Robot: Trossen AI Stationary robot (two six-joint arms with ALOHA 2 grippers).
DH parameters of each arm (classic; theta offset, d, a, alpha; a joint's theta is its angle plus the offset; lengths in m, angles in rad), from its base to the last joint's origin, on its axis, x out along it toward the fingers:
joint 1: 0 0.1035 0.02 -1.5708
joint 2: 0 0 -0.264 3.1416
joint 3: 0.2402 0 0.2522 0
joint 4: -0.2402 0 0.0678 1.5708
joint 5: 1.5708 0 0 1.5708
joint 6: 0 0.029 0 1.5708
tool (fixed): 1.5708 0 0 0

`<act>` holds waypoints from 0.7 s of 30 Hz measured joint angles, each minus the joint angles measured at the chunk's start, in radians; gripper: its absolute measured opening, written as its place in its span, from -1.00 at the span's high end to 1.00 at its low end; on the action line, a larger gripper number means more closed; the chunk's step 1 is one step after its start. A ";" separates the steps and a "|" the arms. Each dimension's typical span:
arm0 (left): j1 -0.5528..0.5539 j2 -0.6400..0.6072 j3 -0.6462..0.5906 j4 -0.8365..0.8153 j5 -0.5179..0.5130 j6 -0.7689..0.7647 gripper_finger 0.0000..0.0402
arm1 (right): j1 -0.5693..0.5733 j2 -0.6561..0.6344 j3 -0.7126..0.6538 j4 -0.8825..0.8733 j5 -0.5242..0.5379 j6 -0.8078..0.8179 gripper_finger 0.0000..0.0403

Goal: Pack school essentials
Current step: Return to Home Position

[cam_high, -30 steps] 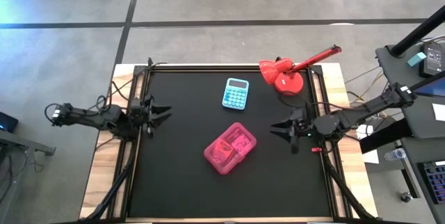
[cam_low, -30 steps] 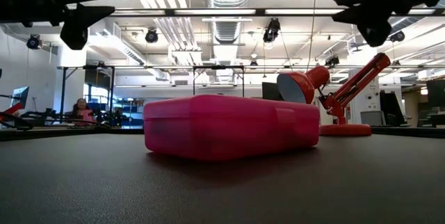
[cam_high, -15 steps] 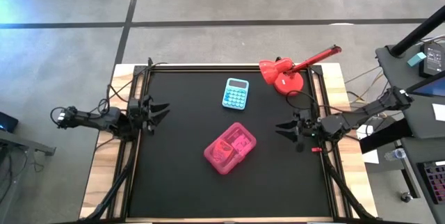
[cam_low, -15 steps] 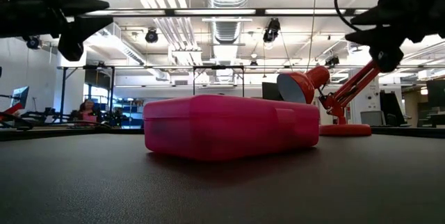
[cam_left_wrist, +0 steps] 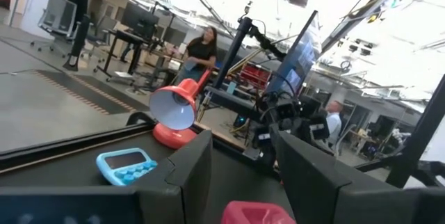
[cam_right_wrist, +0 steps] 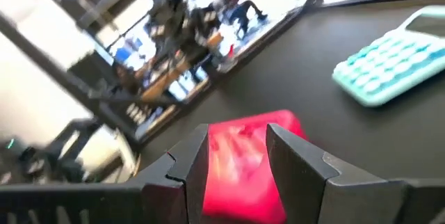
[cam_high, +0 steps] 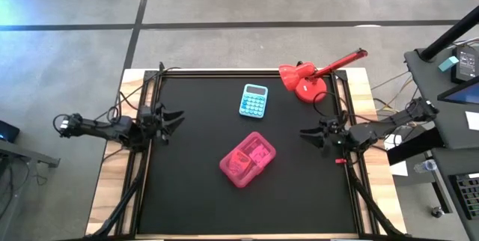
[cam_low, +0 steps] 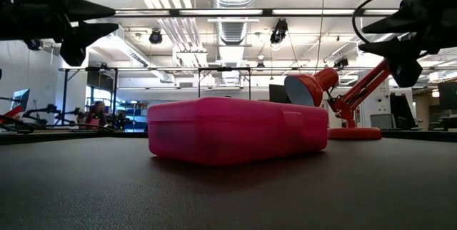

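A shut pink translucent case (cam_high: 248, 159) lies flat in the middle of the black table, with dim shapes showing through its lid. It also appears in the low view (cam_low: 235, 130) and in both wrist views (cam_left_wrist: 257, 211) (cam_right_wrist: 243, 172). No loose scissors, pencils, markers or crayon box show on the table. My left gripper (cam_high: 178, 119) hovers open near the table's left edge, pointing toward the case (cam_left_wrist: 243, 140). My right gripper (cam_high: 304, 135) hovers open near the right edge, also pointing toward the case (cam_right_wrist: 236, 137). Both are above the table (cam_low: 114, 17) (cam_low: 364, 36).
A light-blue calculator (cam_high: 254, 100) lies flat beyond the case toward the far edge. A red desk lamp (cam_high: 307, 80) stands at the far right corner, its arm reaching past the table edge. Bare black mat (cam_high: 194, 203) surrounds the case. People show in the room behind.
My right gripper has drawn back toward the table's right edge and come down a little, staying open. The case, calculator and lamp have kept still.
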 joint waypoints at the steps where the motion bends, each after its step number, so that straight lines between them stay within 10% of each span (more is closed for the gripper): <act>1: 0.000 0.005 0.000 0.000 0.000 0.000 0.28 | 0.000 0.000 0.000 -0.002 0.029 0.000 0.33; 21: 0.000 0.123 -0.002 0.000 0.001 -0.002 0.28 | 0.000 0.002 0.000 -0.004 0.088 0.000 0.33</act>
